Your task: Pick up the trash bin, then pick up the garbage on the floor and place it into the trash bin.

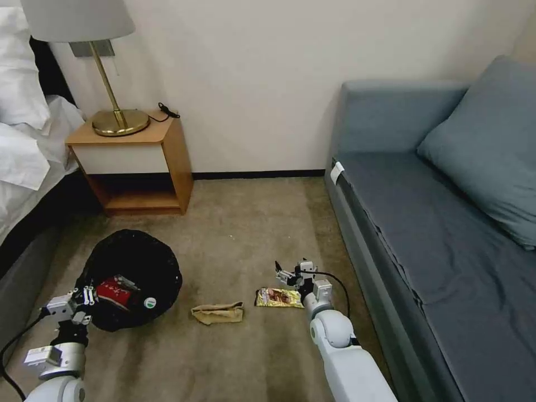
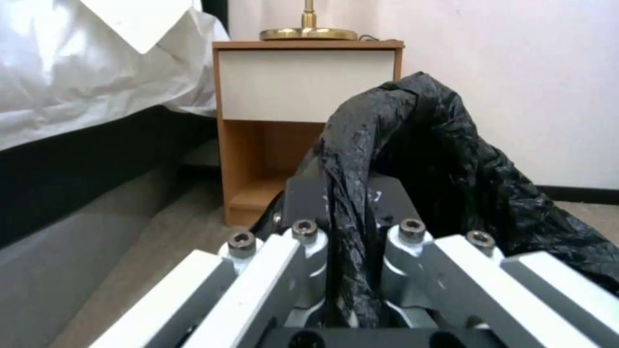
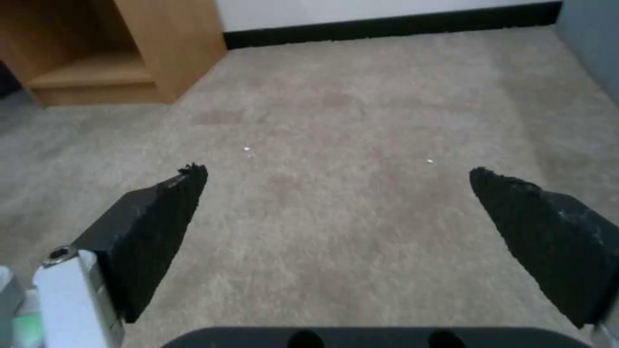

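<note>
Two pieces of garbage lie on the floor [image 1: 251,234], a beige-brown carpet with faint darker streaks: a crumpled brown paper bag [image 1: 218,312] and, just beside it toward the sofa, a yellow-brown snack wrapper [image 1: 278,297]. A grey-blue sofa [image 1: 435,223] with a matching cushion [image 1: 491,145] runs along the robot's right side. Against the pale back wall stands a wooden nightstand [image 1: 137,162] with an open lower shelf, carrying a brass lamp [image 1: 114,111] with a pale shade; white bedding [image 1: 28,145] spills down beside it on the left.

The trash bin [image 1: 134,279], lined with a crinkled glossy black bag, sits tilted at the left, its mouth turned toward the camera. Inside it a red snack bag [image 1: 113,292] and the white cap end of a bottle [image 1: 149,302] are visible.

The left gripper [image 1: 85,298] reaches forward from the lower left to the bin's near rim. In the left wrist view its fingers [image 2: 303,203] are clamped together on a fold of the black liner and rim, which rises between them.

The right gripper [image 1: 286,273] is stretched low over the carpet, just beyond the snack wrapper. In the right wrist view its two dark pads [image 3: 161,217] stand spread wide with bare carpet between them, gripping nothing
</note>
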Controlling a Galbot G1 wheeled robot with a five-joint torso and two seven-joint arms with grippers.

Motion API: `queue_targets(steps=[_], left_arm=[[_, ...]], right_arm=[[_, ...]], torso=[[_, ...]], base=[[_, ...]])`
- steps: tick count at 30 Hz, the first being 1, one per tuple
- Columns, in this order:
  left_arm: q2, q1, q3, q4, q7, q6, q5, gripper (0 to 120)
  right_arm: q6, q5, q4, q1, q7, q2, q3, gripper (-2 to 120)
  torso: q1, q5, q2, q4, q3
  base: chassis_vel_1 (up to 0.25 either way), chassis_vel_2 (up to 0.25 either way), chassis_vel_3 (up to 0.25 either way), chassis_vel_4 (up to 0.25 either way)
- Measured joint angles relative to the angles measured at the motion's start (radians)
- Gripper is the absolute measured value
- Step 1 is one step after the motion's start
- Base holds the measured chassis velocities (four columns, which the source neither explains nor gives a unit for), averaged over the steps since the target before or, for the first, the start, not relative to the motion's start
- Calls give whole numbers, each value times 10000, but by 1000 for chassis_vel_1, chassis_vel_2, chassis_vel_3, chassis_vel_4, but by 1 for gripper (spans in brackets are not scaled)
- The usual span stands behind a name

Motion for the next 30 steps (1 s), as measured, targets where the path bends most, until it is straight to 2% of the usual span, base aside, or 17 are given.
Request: queue_targets(steps=[13, 25, 30], left_arm=[[10, -53, 34, 70, 8, 44, 32, 5], [4, -19, -50, 142, 74, 20, 42, 5], [-242, -5, -75, 112, 78, 18, 227, 5]], right_arm=[[18, -40, -243, 218, -127, -136, -306, 100], [34, -104, -878, 1249, -857, -1030, -2066, 100], [-137, 225, -1446, 2265, -927, -1321, -3021, 100]], torso=[[0, 0, 0, -1, 1], [0, 1, 0, 1, 0], [0, 1, -1, 0, 1]], base=[[-130, 133, 135, -131], [-26, 29, 27, -36], [0, 0, 0, 0]])
